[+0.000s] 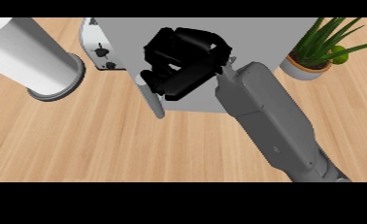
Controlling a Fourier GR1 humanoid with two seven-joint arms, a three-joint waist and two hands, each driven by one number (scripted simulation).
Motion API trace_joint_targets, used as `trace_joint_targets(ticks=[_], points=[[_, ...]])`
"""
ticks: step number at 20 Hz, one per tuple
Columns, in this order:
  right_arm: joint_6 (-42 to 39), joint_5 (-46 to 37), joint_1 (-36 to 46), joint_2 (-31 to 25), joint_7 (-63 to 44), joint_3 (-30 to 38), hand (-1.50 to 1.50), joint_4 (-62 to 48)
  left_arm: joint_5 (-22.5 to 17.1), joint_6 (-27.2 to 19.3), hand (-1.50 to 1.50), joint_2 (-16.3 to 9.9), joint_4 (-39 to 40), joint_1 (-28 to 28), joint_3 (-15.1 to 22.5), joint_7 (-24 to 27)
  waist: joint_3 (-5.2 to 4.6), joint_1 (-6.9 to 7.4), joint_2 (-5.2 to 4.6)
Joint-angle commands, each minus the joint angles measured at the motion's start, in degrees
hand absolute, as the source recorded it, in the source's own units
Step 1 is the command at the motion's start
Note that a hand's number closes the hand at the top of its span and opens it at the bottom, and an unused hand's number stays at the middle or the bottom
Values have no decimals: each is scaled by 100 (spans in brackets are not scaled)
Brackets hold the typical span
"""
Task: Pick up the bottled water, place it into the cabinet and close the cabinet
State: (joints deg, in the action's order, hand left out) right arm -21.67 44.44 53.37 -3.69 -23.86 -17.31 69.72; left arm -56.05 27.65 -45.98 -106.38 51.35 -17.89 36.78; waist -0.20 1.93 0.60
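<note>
The right hand [183, 65] reaches in from the lower right on its grey forearm [276, 121] and sits over the grey cabinet [265, 39] near the middle of the view, its black fingers curled in on themselves. Whether they grasp anything cannot be told, as the bottled water shows nowhere in the view. Just left of the hand, the cabinet door's grey bar handle shows. To the left of the cabinet stands a white appliance with dark knobs [104, 58]. A large white cylinder [36, 60] stands at the far left, and a potted plant [319, 53] sits at the upper right, beside the cabinet.
</note>
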Motion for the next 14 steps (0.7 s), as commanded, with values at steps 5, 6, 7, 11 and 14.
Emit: trace_joint_targets(ticks=[5, 6, 7, 11, 14], points=[[815, -719, 878, -157, 668, 774, -150, -458, 176, 100, -150, 185, 37, -242, 87, -90, 10, -50, -82], [652, -654, 925, -359, 675, 928, -150, -557, 185, 103, -150, 259, -41, -210, 129, -80, 12, -5, -98], [872, -858, 1011, -241, 746, 841, -150, -534, 23, 129, -150, 134, -4, -261, 3, -160, 12, -8, -96], [1179, -896, 1061, -138, 734, 908, -150, -500, 136, 137, -150, 97, -41, -255, -63, -253, 16, 21, -74], [1186, -1057, 1204, -61, 853, 874, -150, -657, 273, 93, -150, 172, -152, -485, 177, -316, 12, 36, -116]])
